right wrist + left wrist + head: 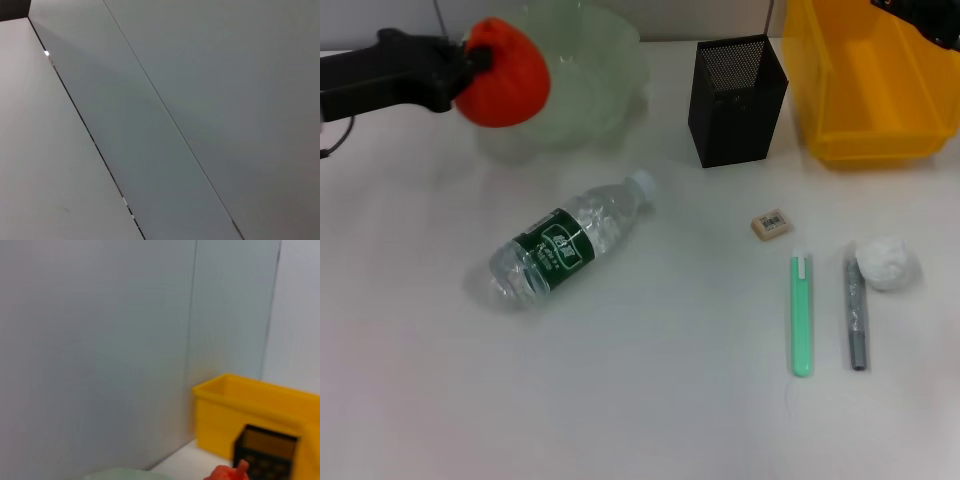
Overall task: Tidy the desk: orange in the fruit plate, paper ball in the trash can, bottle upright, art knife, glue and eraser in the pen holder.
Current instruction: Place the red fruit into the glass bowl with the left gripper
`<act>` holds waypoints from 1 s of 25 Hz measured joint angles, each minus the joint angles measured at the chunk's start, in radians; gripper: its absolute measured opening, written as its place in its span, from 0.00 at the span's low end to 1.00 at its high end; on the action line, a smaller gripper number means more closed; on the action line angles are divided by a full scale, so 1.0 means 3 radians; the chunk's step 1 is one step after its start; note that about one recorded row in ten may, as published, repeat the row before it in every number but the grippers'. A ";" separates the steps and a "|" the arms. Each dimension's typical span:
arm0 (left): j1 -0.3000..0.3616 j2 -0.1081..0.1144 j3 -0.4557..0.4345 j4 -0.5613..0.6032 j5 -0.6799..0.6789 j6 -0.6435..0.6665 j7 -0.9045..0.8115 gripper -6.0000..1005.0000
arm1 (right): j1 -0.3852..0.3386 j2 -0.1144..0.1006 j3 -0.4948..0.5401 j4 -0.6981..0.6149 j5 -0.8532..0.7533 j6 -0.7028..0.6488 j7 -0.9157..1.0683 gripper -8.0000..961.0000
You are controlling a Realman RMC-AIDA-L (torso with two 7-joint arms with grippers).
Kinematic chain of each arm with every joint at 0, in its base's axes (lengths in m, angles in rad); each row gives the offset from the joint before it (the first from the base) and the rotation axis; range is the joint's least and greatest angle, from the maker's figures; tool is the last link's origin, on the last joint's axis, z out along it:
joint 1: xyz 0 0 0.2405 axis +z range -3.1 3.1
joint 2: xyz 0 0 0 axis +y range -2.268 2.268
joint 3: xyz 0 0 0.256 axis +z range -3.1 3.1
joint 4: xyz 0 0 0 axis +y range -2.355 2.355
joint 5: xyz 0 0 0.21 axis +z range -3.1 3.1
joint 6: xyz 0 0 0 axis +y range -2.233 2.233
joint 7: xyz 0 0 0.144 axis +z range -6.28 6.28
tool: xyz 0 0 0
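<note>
Left claw [470, 62] clamped on the orange [502, 75] — carry it onward, centre over the fruit plate [605, 60] just beyond, then release.

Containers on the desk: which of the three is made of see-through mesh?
The black square metal-mesh pen holder, standing between the translucent pale-green wavy-rimmed fruit plate and the solid bright yellow plastic trash can.

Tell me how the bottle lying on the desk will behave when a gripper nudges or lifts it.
The bottle lies on its side and is round, so a sideways nudge would probably roll it. Its clear body looks like thin plastic, likely to dent under a firm squeeze. It appears to hold little or no water, so it is probably light and may skid instead of pivoting upright.
</note>
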 joint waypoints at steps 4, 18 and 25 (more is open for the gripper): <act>-0.0080 -0.0131 0.0175 -0.0003 -0.0081 -0.0466 0.0169 0.08 | -0.0007 0.0012 0.0000 0.0000 0.0000 -0.0002 -0.0002 0.86; -0.0176 -0.0205 0.1003 -0.0750 -0.1746 -0.1859 0.1713 0.12 | -0.0082 0.0022 -0.0027 0.0000 -0.0001 -0.0031 0.0005 0.86; -0.0189 -0.0211 0.1048 -0.0804 -0.1802 -0.1881 0.1792 0.14 | -0.0084 0.0018 -0.0004 0.0000 -0.0001 -0.0199 0.0097 0.86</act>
